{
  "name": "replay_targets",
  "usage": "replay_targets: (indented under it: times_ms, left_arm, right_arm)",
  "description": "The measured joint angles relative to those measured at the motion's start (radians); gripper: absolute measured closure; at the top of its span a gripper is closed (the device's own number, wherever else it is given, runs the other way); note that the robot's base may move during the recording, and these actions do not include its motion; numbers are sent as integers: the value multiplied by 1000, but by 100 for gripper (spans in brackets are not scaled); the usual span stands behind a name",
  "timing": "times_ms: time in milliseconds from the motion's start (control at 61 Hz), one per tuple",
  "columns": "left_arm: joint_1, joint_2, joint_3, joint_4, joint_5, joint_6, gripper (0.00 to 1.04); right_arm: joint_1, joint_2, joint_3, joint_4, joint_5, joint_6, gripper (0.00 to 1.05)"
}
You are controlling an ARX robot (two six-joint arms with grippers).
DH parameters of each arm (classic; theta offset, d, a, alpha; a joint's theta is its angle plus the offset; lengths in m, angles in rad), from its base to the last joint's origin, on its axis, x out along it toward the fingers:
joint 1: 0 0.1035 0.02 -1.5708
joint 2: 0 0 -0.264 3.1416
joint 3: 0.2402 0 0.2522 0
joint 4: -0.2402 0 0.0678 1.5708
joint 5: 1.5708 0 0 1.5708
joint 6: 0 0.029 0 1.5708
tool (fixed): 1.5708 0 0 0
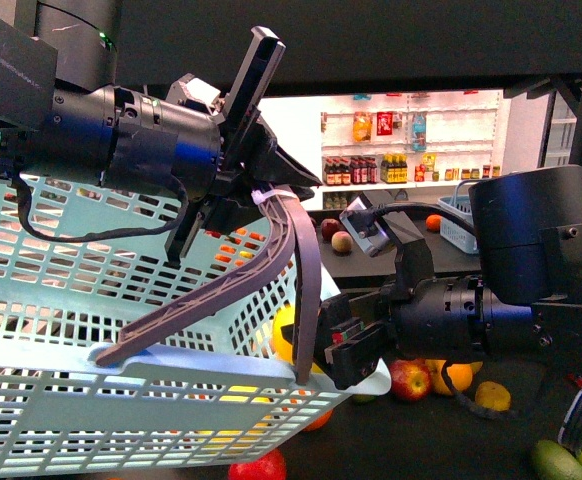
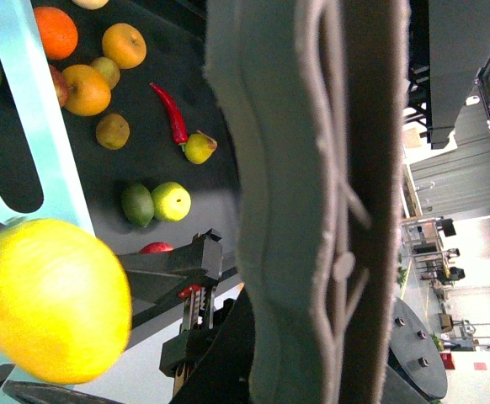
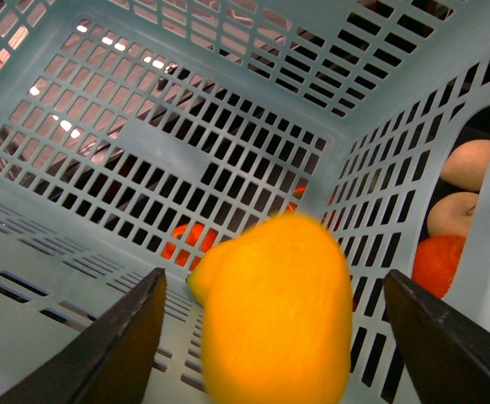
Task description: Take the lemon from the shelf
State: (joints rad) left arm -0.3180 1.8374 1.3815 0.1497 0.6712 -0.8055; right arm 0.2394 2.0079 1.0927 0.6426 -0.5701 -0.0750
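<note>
The lemon point(image 3: 274, 311) is a blurred yellow shape between the two dark fingers point(image 3: 119, 345) of my open right gripper point(image 3: 274, 278), with a gap on each side, inside the light blue basket point(image 3: 144, 168). In the front view the right gripper point(image 1: 341, 345) reaches over the basket point(image 1: 121, 330) rim, and the lemon point(image 1: 284, 335) shows yellow above the near rim. My left gripper point(image 1: 246, 190) is shut on the basket handle point(image 1: 271, 240), a grey-brown strap that fills the left wrist view point(image 2: 312, 202). There the lemon point(image 2: 55, 299) hangs near the right gripper's fingers point(image 2: 169, 261). The shelf's black tray point(image 1: 421, 430) lies below.
Loose fruit lies on the black tray: a red apple point(image 1: 409, 380), oranges point(image 2: 55, 32), a red chili point(image 2: 171, 114), a lime point(image 2: 137, 204) and a green apple point(image 2: 172, 200). White wall shelves of bottles point(image 1: 391, 165) and a small blue basket point(image 1: 458, 225) stand behind.
</note>
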Motion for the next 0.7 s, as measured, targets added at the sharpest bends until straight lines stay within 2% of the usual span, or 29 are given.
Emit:
replay_targets:
  times_ms: [82,230,361,525,705]
  left_arm:
    - [0,0,0,0,-1,-1,97]
    - [0,0,0,0,-1,-1,97]
    - [0,0,0,0,-1,-2,97]
    - [0,0,0,0,-1,-1,97]
    - [0,0,0,0,-1,-2,97]
  right_arm:
    - [-12,-1,10,1,37,2,1]
    - [-51,-29,24,2,143,8,2]
    - [-101,-105,1,54,300,-13,2]
    - [-182,-309,-161,111,479,-37,2]
    - [-241,-597,-412,110,597,-16,2]
